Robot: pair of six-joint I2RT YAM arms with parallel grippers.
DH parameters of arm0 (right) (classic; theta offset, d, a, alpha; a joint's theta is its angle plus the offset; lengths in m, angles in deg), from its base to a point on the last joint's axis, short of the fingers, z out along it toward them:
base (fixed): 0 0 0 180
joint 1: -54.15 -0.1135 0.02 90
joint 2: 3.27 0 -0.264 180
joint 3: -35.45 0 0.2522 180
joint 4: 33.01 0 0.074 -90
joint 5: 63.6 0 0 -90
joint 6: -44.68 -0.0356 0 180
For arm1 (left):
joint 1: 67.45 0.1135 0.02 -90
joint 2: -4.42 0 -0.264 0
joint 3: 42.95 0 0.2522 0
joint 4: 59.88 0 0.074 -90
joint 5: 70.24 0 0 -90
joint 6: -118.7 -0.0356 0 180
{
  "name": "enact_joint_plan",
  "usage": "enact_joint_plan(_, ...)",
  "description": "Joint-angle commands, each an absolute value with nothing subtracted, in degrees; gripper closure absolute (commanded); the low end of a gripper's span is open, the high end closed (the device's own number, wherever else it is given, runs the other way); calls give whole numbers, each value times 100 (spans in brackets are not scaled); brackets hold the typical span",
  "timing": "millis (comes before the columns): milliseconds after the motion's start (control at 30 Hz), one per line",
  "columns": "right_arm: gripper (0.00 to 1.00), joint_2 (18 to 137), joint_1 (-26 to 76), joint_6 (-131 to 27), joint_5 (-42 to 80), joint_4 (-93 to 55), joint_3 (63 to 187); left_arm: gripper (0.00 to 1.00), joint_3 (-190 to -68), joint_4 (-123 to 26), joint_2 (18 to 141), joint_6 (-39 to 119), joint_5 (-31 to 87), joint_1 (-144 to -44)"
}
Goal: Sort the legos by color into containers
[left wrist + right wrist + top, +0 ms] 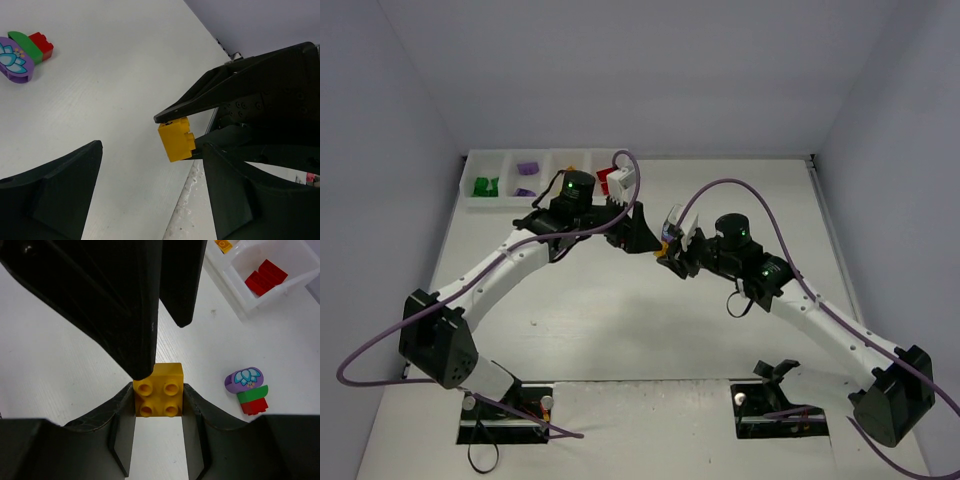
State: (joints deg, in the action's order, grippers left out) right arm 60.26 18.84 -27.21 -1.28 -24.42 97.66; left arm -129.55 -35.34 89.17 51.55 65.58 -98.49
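Right gripper [159,407] clamps a small yellow studded plastic brick [159,390] mid-table; left gripper [150,150] gapes beside it; roomy white tabletop [620,330], grey walls [620,70].

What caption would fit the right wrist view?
Right gripper clamps a yellow brick, the open left gripper right beside it; a purple-green-red stack lies on the table nearby.

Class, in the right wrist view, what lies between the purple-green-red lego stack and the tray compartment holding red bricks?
Only bare white table separates the lego stack from the tray compartment with red bricks; the right wrist view shows that stretch.
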Motion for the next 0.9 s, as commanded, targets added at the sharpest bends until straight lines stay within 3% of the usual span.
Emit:
enact_joint_plan(0,90,5922,1855,-2678,-331,-2830,10045,27,-13159,-3742,8800,5190,6608,-9979)
enact_joint_plan(300,90,5860,1802,-2713,-313,-2813,10019,40,-13300,-3716,9055,5243,6617,-10216)
enact_joint_plan(400,90,5869,1776,-2713,-322,-2813,10036,54,-13317,-3742,9125,5365,6520,-10234)
enact_joint_plan(500,88,5913,1750,-2704,-313,-2822,10045,88,-13282,-3918,9117,5471,6415,-10243)
enact_joint_plan(533,87,5931,1741,-2704,-305,-2822,10045,95,-13282,-3944,9116,5471,6380,-10243)
enact_joint_plan(567,83,5948,1741,-2713,-296,-2822,10045,100,-13300,-3953,9116,5463,6353,-10243)
enact_joint_plan(633,76,5975,1741,-2730,-226,-2822,10037,100,-13317,-3927,9125,5445,6292,-10234)
enact_joint_plan(667,59,5966,1732,-2739,-182,-2822,10037,100,-13335,-3892,9134,5410,6274,-10225)
enact_joint_plan(767,24,5975,1741,-2827,99,-2822,10019,100,-13326,-3796,9213,5322,6257,-10155)
enact_joint_plan(867,18,5983,1741,-2889,336,-2822,10010,100,-13282,-3769,9231,5269,6239,-9936)
